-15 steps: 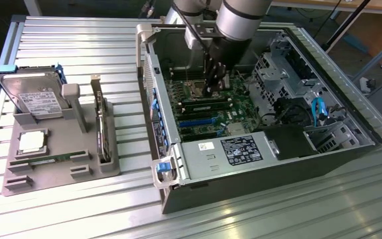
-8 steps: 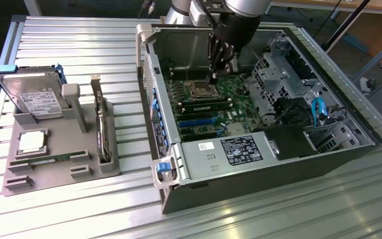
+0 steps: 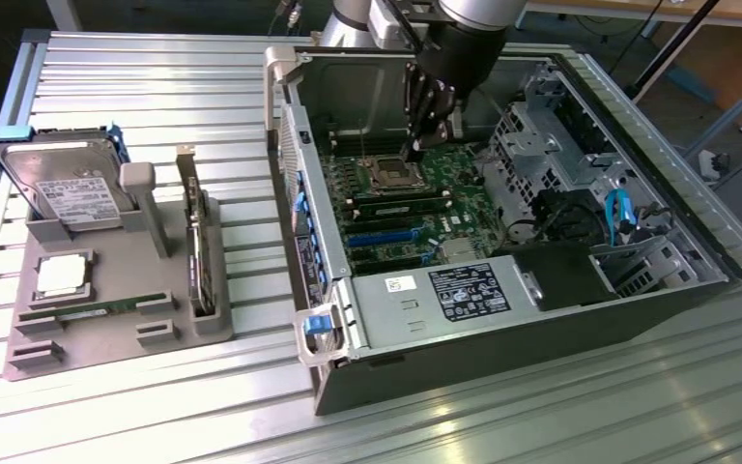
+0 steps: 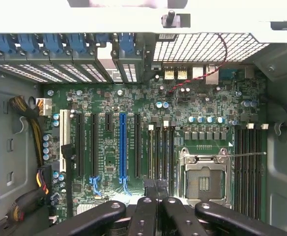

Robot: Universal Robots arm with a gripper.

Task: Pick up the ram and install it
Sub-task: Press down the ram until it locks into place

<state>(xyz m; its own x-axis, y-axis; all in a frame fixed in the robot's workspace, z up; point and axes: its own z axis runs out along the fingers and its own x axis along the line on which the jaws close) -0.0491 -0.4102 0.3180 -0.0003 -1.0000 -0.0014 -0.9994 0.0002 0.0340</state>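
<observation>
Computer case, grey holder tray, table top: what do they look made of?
Computer case: looks like sheet metal, dull grey, with folded edges and punched holes. Grey holder tray: probably plastic or a printed part; matte, uniform grey, blocky moulded slots. Table top: seems to be aluminium, with a ribbed silver surface that catches the light.

The robot arm [image 3: 474, 24] comes in from the top of the exterior view and points down. Its black gripper [image 3: 419, 145] hangs low at the end of it. The fingers [image 4: 153, 189] are pressed close together, pointing straight down.
</observation>
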